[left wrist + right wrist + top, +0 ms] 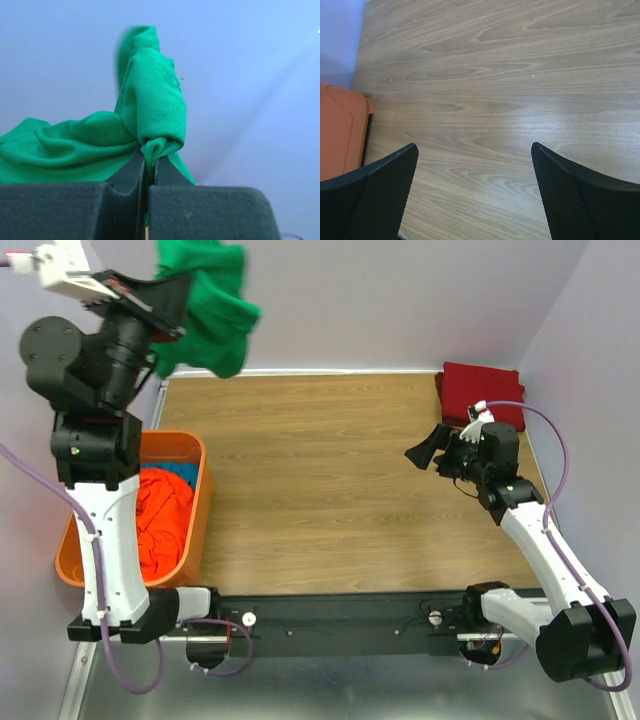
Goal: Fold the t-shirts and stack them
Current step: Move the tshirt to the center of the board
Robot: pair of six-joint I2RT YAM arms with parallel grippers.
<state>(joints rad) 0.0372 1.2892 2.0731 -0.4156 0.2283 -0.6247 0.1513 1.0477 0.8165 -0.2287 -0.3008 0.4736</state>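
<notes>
A bright green t-shirt (210,310) hangs bunched in the air at the far left, high above the table's back edge. My left gripper (172,302) is shut on a fold of it; the left wrist view shows the green t-shirt (150,110) pinched between the jaws of the left gripper (149,162). A dark red t-shirt (483,390) lies folded at the back right corner. An orange-red t-shirt (160,515) with a bit of blue cloth (182,470) fills the bin. My right gripper (425,452) hovers open over bare wood; the right gripper (475,150) holds nothing.
An orange plastic bin (195,530) stands at the table's left edge, and its corner (340,130) shows in the right wrist view. The wooden table (320,480) is walled by lilac panels at the back and sides.
</notes>
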